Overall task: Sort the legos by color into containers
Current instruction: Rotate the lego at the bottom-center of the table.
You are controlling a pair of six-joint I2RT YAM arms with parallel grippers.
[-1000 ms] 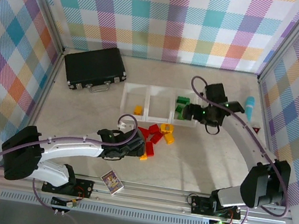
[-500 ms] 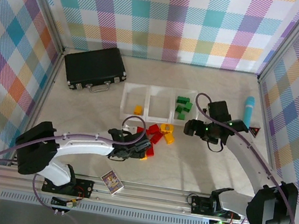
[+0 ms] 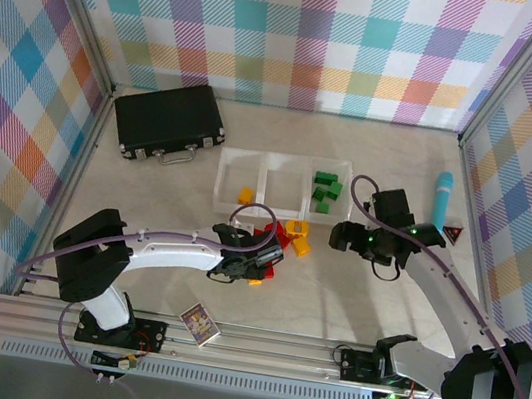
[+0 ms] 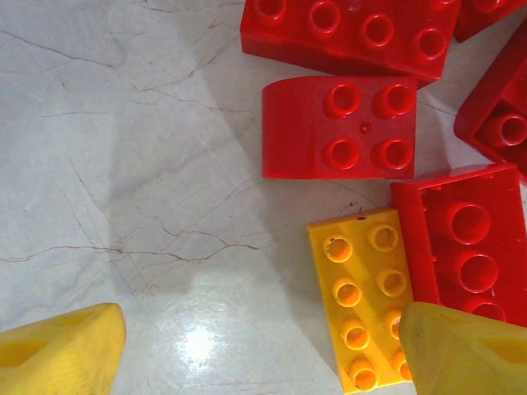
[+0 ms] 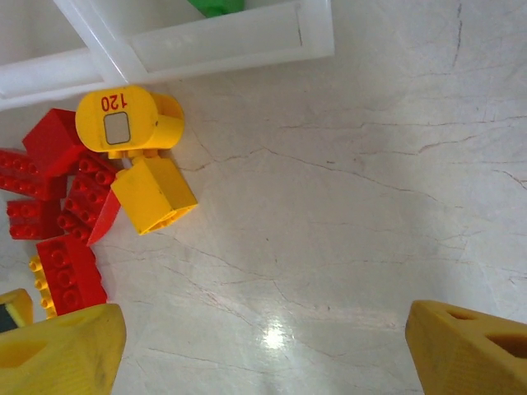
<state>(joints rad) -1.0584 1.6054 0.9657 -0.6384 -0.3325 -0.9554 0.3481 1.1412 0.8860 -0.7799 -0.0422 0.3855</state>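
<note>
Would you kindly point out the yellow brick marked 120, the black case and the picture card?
yellow brick marked 120 (image 5: 119, 122): right wrist view, numbered face.
black case (image 3: 169, 120): top external view, lid centre.
picture card (image 3: 198, 323): top external view, centre.

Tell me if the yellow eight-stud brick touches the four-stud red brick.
Apart: left wrist view shows bare table between the yellow brick and four-stud red brick.
</note>
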